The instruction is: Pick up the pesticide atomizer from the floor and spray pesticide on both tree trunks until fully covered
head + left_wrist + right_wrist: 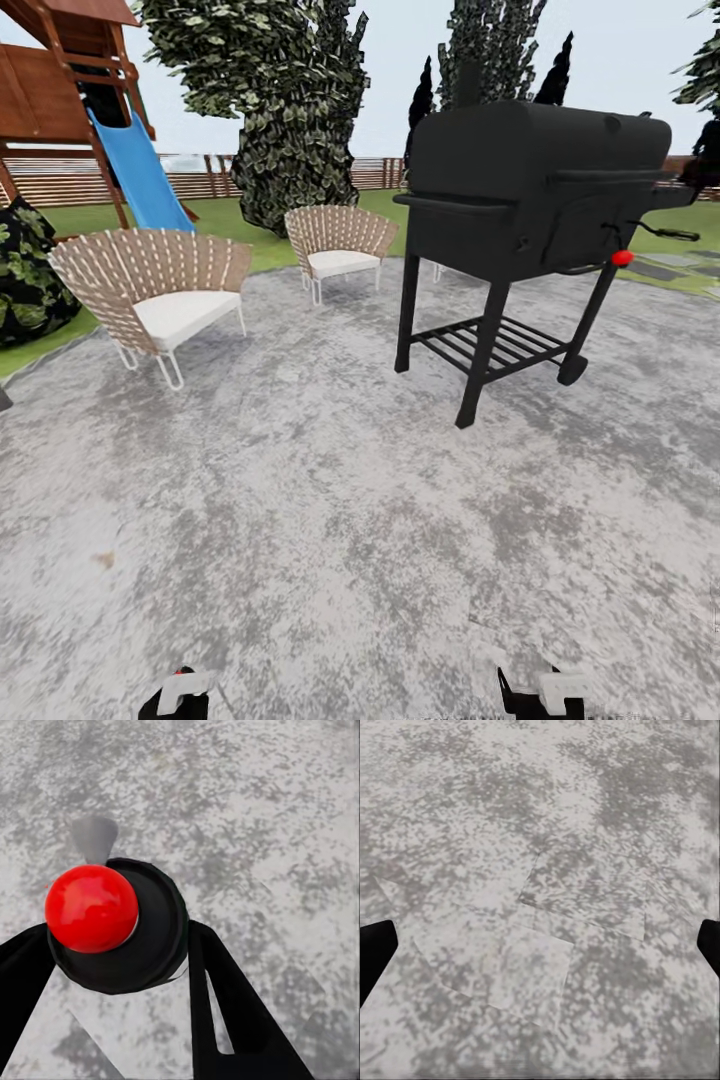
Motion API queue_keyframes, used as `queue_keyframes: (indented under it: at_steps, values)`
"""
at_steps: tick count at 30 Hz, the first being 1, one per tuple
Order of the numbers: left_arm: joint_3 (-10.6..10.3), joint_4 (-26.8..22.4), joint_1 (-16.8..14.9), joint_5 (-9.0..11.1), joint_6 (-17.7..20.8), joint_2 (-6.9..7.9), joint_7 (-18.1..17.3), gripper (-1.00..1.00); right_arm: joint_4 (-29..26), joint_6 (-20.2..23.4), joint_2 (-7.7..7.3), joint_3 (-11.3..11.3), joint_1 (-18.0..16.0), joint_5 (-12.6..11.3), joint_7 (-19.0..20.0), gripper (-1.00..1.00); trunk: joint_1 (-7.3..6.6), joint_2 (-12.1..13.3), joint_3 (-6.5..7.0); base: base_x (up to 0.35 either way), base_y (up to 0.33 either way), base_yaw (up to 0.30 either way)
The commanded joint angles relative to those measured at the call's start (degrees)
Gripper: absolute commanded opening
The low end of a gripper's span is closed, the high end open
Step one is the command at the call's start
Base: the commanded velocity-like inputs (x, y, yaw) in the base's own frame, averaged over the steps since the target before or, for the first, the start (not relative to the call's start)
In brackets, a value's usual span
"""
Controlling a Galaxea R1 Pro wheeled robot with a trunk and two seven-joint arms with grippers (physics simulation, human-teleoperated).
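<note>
Left hand (120, 952) grips the red-topped pesticide atomizer (112, 922); right hand (540, 945) spread; grill (535, 190) ahead.

1. A grey mottled stone patio (330, 520) is covering the ground.
2. Two woven chairs (160, 285) with white cushions are standing at the patio's edge.
3. A black barbecue grill (530, 200) is standing at the right.
4. A wooden fence (60, 180) is closing the lawn (225, 215) behind, near a blue slide (140, 170).
</note>
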Motion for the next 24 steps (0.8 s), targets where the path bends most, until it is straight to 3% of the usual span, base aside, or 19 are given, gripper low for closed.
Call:
queue_keyframes:
  at_steps: [1,10,11,12,18,24]
  values:
    - [-0.02,-0.01,0.0,0.04,0.0,-0.01,-0.01,-1.0,0.0,0.0,0.0,0.0,0.0,0.0,-0.01,1.0,0.0,0.0,0.0,0.0,0.0,-0.293]
    - [0.07,-0.09,0.0,0.37,-0.07,-0.07,0.08,-1.0,0.0,0.0,0.0,0.0,0.0,0.0,-0.02,1.0,0.0,0.0,0.0,0.0,0.0,-0.293]
    - [0.21,-0.09,0.0,0.37,-0.04,-0.07,0.11,-1.0,0.0,0.0,0.0,0.0,0.0,0.0,-0.02,1.0,0.0,0.0,0.0,0.0,0.0,-0.293]
    - [1.63,-0.27,0.0,0.56,-0.1,-0.04,0.09,-1.0,0.0,0.0,0.0,0.0,0.0,0.0,-0.02,1.0,0.0,0.0,0.0,0.0,0.0,-0.293]
    - [1.89,-0.33,0.0,0.61,-0.12,0.03,-0.01,-1.0,0.0,0.0,0.0,0.0,0.0,0.0,-0.02,1.0,0.0,0.0,0.0,0.001,0.0,-0.293]
    - [1.91,-0.44,0.0,0.53,-0.09,-0.02,-0.02,-1.0,0.0,0.0,0.0,0.0,0.0,0.0,0.0,1.0,0.0,0.0,0.0,0.217,0.0,-0.293]
